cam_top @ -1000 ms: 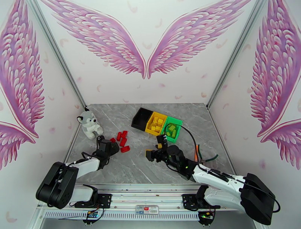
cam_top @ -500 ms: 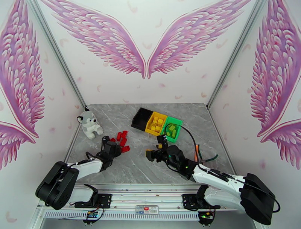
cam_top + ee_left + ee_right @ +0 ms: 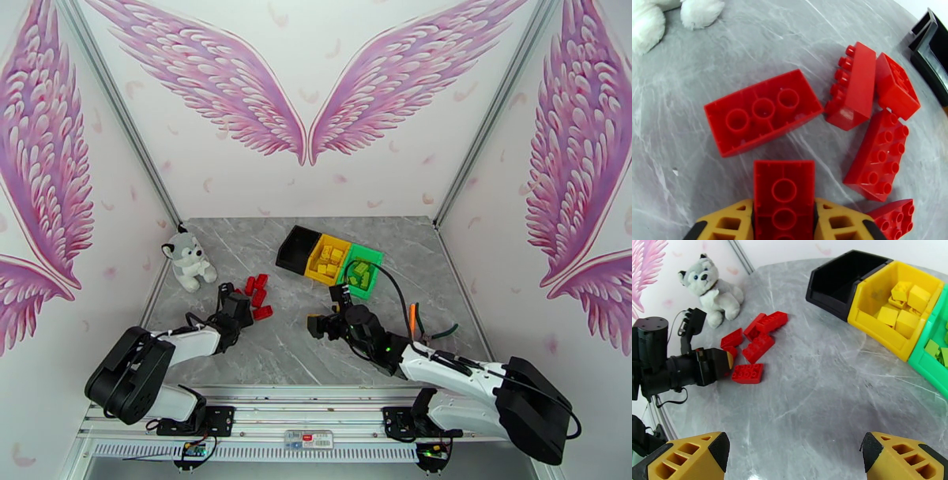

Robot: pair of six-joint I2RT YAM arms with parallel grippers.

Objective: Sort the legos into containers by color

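The left gripper (image 3: 784, 215) is clamped on a red brick (image 3: 784, 185), just beside the other red bricks (image 3: 869, 154) on the worktop (image 3: 691, 98). The right gripper (image 3: 794, 455) hangs wide open, well apart from them.

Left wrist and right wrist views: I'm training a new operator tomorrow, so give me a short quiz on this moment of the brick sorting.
1. True or false: the black bin has red bricks in it.
2. The left jaws are: A) wide open, B) shut on a red brick, C) shut on nothing.
3. Fill in: the right jaws stand ____, with nothing between them.

Key: 1 false, the black bin is empty. 2 B. 3 open.
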